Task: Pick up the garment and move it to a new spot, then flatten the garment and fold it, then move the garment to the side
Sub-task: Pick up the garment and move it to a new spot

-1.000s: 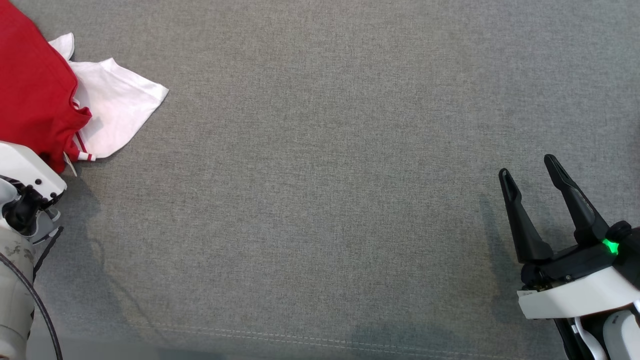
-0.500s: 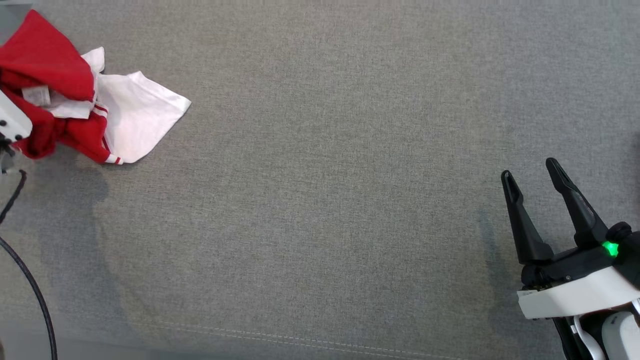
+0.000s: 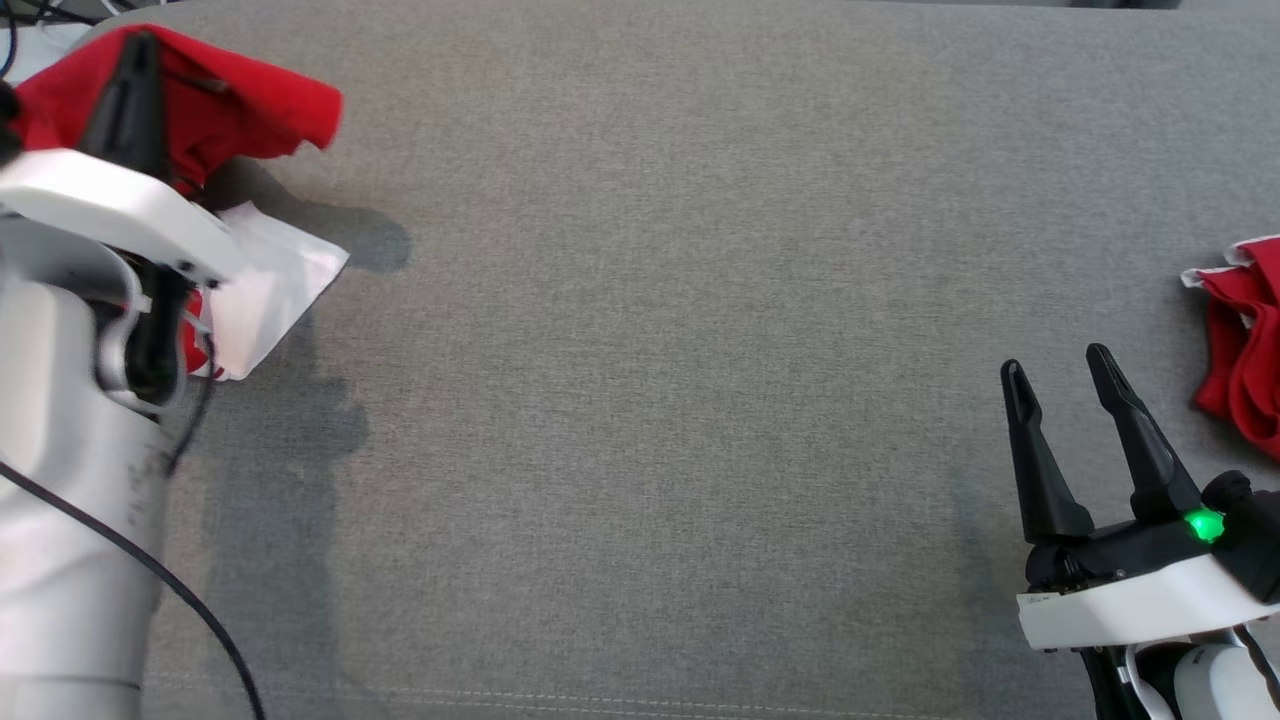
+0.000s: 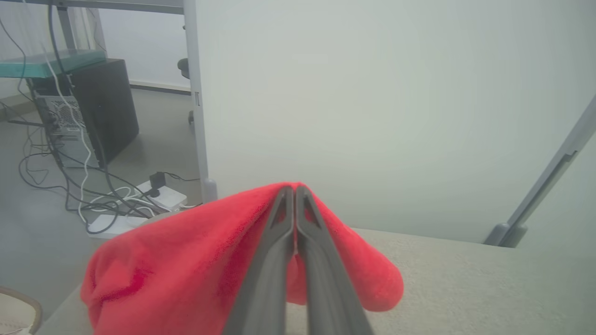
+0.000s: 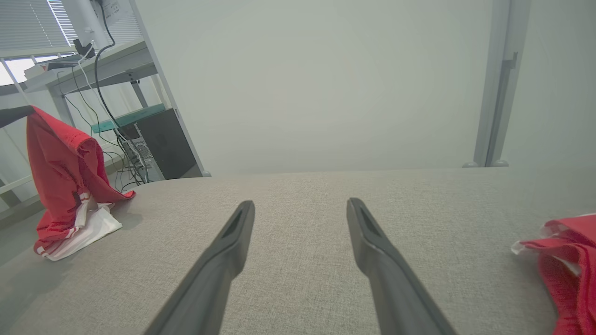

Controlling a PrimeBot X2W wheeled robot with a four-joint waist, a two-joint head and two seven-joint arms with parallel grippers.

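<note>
The garment point(image 3: 235, 100) is red with a white part and striped trim. My left gripper point(image 3: 140, 45) is shut on a red fold at the far left of the grey fabric table point(image 3: 640, 350) and holds it up. The white part point(image 3: 275, 285) still trails on the table. In the left wrist view the closed fingers point(image 4: 279, 242) pinch red cloth point(image 4: 186, 256) that drapes to both sides. The right wrist view shows the garment point(image 5: 60, 177) hanging at the left. My right gripper point(image 3: 1053, 360) rests open and holds nothing at the lower right, its fingers point(image 5: 223, 251) spread over bare table.
Another crumpled red-and-white cloth point(image 3: 1245, 340) lies at the table's right edge, close to my right gripper and seen again point(image 5: 568, 265). A computer tower point(image 4: 88, 111) and cables stand on the floor beyond the table's far left edge. A stitched seam point(image 3: 640, 700) runs along the front edge.
My left gripper has shut on the red garment and raised it off the table, and the cloth now hangs from it. The head view has shifted. My right gripper has stayed open.
</note>
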